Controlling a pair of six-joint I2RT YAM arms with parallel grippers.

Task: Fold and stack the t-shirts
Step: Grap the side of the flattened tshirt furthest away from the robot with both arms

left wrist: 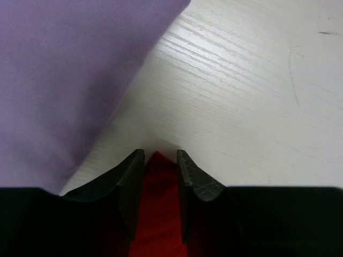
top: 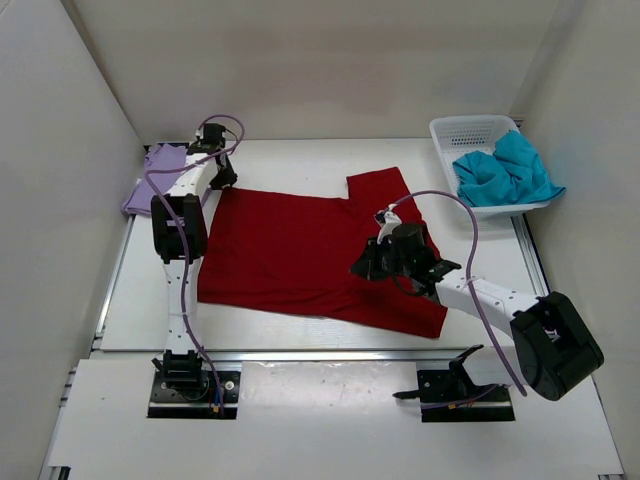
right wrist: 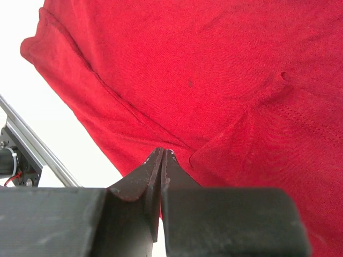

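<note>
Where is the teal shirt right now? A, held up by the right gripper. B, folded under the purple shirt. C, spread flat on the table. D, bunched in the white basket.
D: the teal shirt lies crumpled in the white basket at the table's far right corner.

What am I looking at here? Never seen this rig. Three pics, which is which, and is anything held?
Two small robot arms are bolted to a table's near edge. The overhead picture shows both; the other two come from cameras on each wrist.

A red t-shirt lies spread on the table. A lavender t-shirt sits at the far left, and a teal t-shirt is in a white basket at the far right.

The left hand has red cloth between its parted fingers. The right hand is shut over the red shirt; whether it pinches cloth is unclear.
</note>
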